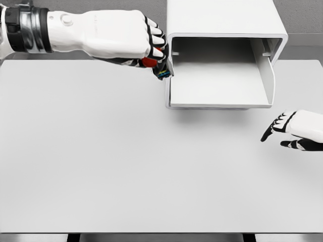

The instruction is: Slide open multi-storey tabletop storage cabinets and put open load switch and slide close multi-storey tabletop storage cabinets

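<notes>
The table (101, 166) has a smooth, matt, light grey top without visible grain. The storage cabinet (222, 20) and its drawer (217, 83) look like smooth white plastic or painted metal with a faint satin sheen; which of the two cannot be told. The left hand (121, 38) and right hand (298, 130) have smooth, slightly glossy white shells and black matt finger joints. The left wrist cuff (30, 27) looks like glossy dark metal.
</notes>
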Controlling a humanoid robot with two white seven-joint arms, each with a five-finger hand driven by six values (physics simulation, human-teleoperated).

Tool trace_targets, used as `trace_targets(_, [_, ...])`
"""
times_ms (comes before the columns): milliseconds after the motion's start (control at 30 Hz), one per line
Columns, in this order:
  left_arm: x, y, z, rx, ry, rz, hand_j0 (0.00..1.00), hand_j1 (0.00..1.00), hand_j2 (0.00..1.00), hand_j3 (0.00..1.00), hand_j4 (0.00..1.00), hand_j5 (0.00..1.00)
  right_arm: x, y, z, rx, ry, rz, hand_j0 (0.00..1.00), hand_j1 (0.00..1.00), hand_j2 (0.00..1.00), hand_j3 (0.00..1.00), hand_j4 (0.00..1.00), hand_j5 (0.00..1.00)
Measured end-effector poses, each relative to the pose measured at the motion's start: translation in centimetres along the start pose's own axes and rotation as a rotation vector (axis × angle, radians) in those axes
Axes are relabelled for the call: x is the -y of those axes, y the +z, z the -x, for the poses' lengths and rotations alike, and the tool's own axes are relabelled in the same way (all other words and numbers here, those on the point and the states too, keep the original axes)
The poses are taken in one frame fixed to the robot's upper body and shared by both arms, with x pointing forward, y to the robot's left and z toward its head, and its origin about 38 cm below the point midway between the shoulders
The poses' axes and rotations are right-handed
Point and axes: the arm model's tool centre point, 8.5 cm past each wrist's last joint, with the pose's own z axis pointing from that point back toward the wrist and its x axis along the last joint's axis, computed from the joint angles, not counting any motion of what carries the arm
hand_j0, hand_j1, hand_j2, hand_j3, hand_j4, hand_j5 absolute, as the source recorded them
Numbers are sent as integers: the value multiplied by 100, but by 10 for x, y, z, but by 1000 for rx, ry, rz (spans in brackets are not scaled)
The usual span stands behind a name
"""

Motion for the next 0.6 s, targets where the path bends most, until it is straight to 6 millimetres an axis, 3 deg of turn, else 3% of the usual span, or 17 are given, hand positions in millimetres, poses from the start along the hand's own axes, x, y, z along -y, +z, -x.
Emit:
trace_targets(200, [-22,-37,-12,90,-40,-46,42,42,42,42,42,42,-5,-9,-2,20,-1,-25,60,60,60,60,60,60])
trace_targets(367, [-33,-79,-31,191,-90,-3,42,42,42,42,42,42,-9,-11,-3,26,-6,-35,61,61,61,61,61,61])
trace_targets(600, [-29,-118,-37,218,-139,62,42,42,42,42,42,42,-10,-12,-3,27,-8,-38,62,62,62,62,62,62])
